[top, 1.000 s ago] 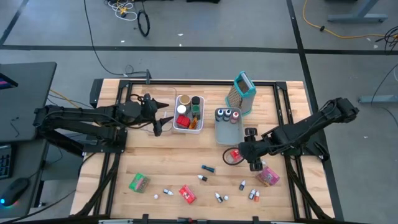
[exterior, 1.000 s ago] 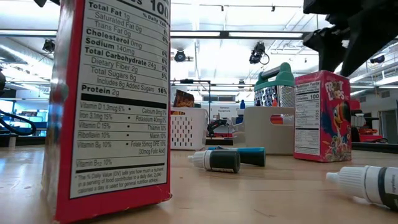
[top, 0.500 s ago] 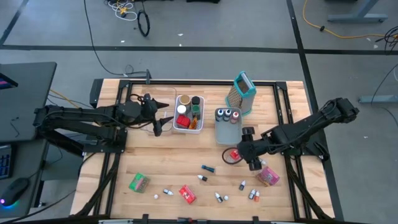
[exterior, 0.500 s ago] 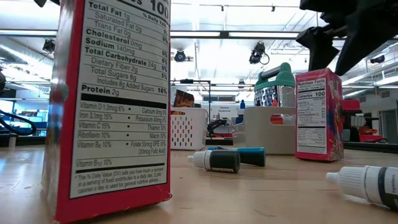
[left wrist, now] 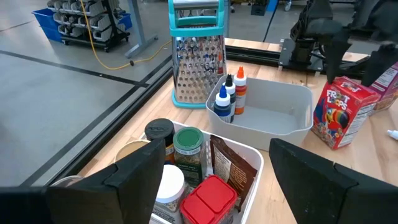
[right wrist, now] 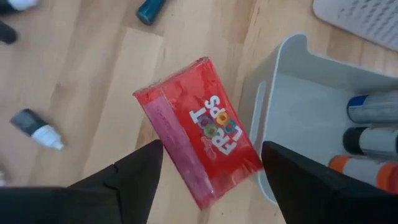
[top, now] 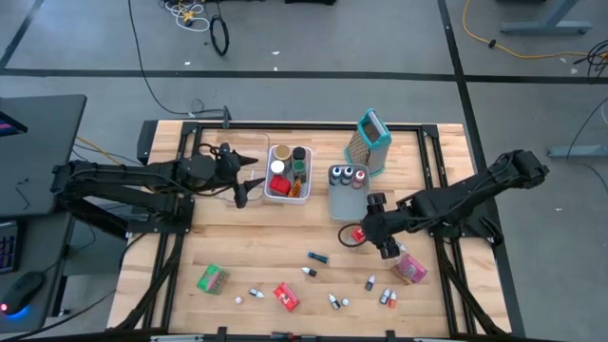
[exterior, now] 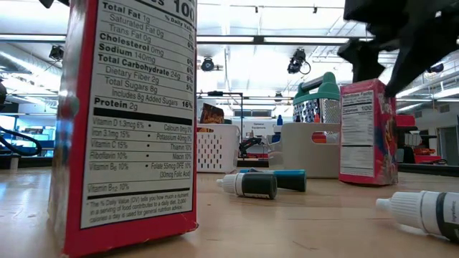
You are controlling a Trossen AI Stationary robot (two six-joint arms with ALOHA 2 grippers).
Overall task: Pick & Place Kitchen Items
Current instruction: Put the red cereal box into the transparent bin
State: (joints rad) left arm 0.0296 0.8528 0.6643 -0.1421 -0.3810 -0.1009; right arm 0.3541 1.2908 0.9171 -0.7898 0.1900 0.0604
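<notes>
A small red Froot Loops box (right wrist: 199, 134) stands upright on its bottom end on the table just near the grey bin (top: 346, 202); it also shows in the low view (exterior: 363, 132). My right gripper (right wrist: 212, 149) is open above it, pointing down, with one finger on each side of the box top (top: 359, 235). My left gripper (top: 249, 182) waits open at the left side of the white bin (top: 288, 193), which holds jars and packets. Green (top: 212, 278), red (top: 286, 296) and pink (top: 410, 269) packets and several tiny bottles (top: 335, 301) lie along the near part of the table. My right gripper comes at the red box from above with its fingers (exterior: 356, 57) spread to either side of the box's top end (exterior: 362, 86). I cannot tell whether a finger touches the box. The box stands on the table.
The metal grater with a teal top (top: 370, 142) stands behind the grey bin, which holds three bottles (left wrist: 229, 99). In the low view a red packet (exterior: 129, 122) fills the foreground, with bottles (exterior: 251, 185) behind it. Bare wood lies between the bins and the near row of items.
My right gripper has moved a little toward the table's left, over the red box, staying open. The red box has turned about on the spot: in the low view its broad printed face shows narrower now than a second ago.
</notes>
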